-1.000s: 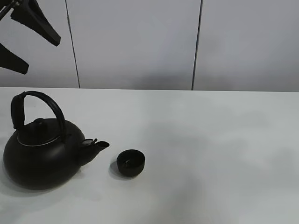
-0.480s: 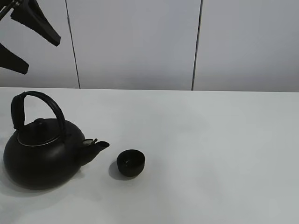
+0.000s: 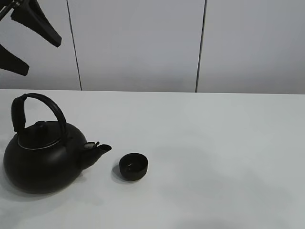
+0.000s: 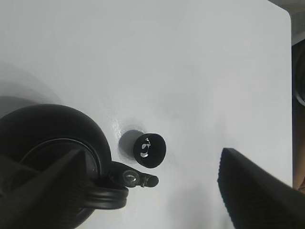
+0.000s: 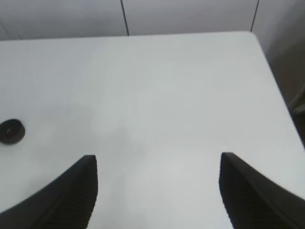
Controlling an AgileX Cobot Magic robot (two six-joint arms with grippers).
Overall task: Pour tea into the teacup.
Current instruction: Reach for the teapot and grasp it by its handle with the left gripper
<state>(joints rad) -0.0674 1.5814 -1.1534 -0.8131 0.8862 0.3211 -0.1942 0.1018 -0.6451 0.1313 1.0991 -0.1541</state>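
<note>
- On the white table (image 3: pixel 214 143), towards its left side, the teacup (image 3: pixel 133 165) stands upright and alone, just beside the tip of the kettle's spout (image 3: pixel 101 149) but not touching it; that closeness looks deliberate, since a forward tilt of the kettle (image 3: pixel 43 160) should carry the stream over the cup's mouth with little travel.
- The kettle sits flat on its round belly, lid on, with its arched handle (image 3: pixel 47 102) raised clear of the body; the upright arch leaves room beneath for a finger to pass.
- The left gripper (image 4: pixel 151 151) hangs high above the kettle and cup, jaws spread wide and holding nothing; its wrist view looks down between the fingers, so it appears placed for a descent onto the handle.
- The right gripper (image 5: pixel 158 156) is likewise wide open and empty, over bare table well apart from the cup; I judge it is kept out of the way.
- No pour has begun; the grasp comes first.
</note>
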